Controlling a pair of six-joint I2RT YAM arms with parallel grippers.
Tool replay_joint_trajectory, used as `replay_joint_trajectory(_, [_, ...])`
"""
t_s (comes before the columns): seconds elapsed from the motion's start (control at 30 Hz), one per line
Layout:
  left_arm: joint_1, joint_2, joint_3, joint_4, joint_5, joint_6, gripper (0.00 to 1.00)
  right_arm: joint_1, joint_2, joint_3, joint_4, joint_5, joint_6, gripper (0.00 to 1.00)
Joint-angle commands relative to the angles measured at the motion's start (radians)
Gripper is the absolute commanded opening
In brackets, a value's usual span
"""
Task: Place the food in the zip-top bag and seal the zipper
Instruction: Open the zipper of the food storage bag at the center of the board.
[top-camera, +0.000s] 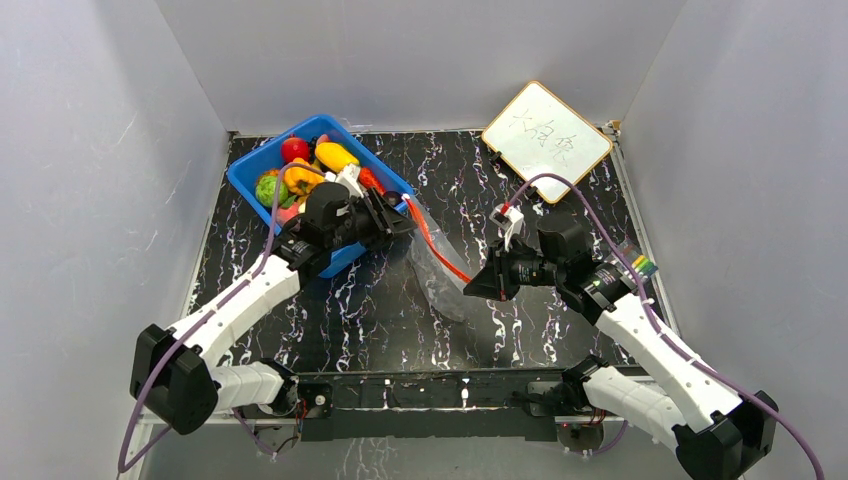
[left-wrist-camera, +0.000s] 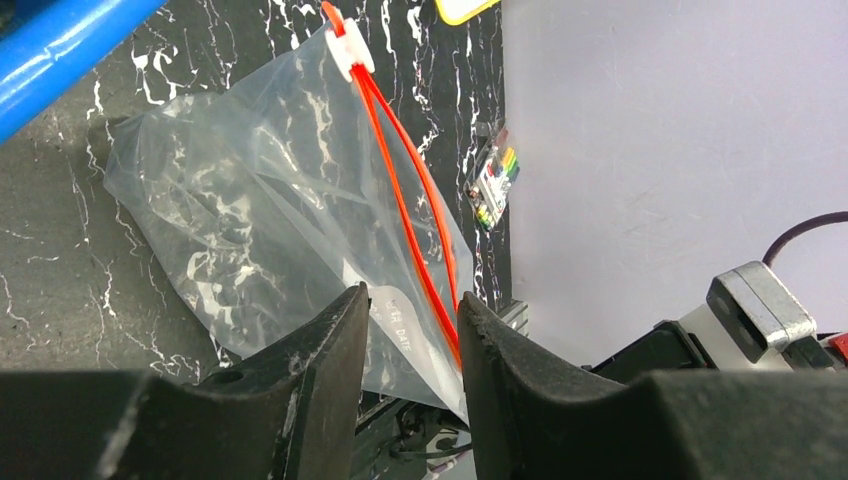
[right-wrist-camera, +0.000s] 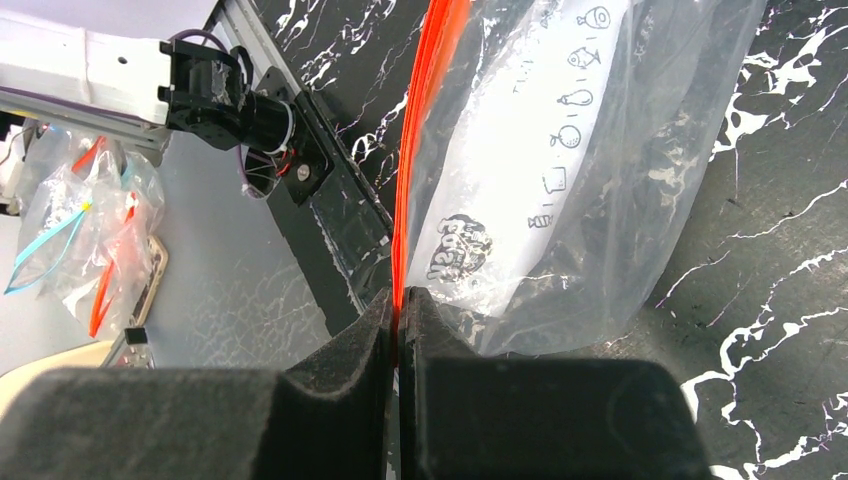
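The clear zip-top bag (top-camera: 440, 275) hangs above the dark marbled table between my grippers and looks empty. Its red-orange zipper (top-camera: 437, 245) runs from a white slider (top-camera: 408, 203) down to my right gripper (top-camera: 472, 285), which is shut on the strip's end (right-wrist-camera: 398, 300). The white label (right-wrist-camera: 520, 150) shows through the plastic. My left gripper (top-camera: 405, 222) is open beside the slider end. In the left wrist view the bag (left-wrist-camera: 250, 200) and zipper (left-wrist-camera: 405, 190) lie beyond its gap (left-wrist-camera: 412, 325). The food (top-camera: 300, 175) sits in the blue bin.
The blue bin (top-camera: 245, 180) stands at the back left, right behind my left gripper. A small whiteboard (top-camera: 546, 127) lies at the back right. Grey walls close in three sides. Spare bags (right-wrist-camera: 80, 230) lie off the table's front edge.
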Motion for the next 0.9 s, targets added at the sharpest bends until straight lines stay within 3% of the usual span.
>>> replay_joint_trajectory(0.0, [-0.005, 0.016, -0.002, 0.061, 0.010, -0.012, 0.36, 0.004, -0.015, 0.013, 0.055, -0.022, 0.001, 0.00])
replay_joint_trajectory(0.47, [-0.004, 0.089, 0.018, 0.092, -0.018, 0.001, 0.31, 0.005, -0.015, 0.013, 0.054, -0.035, -0.001, 0.00])
replay_joint_trajectory(0.87, [-0.005, 0.145, -0.017, 0.230, 0.115, -0.094, 0.33, 0.006, 0.014, 0.042, 0.032, -0.024, -0.018, 0.00])
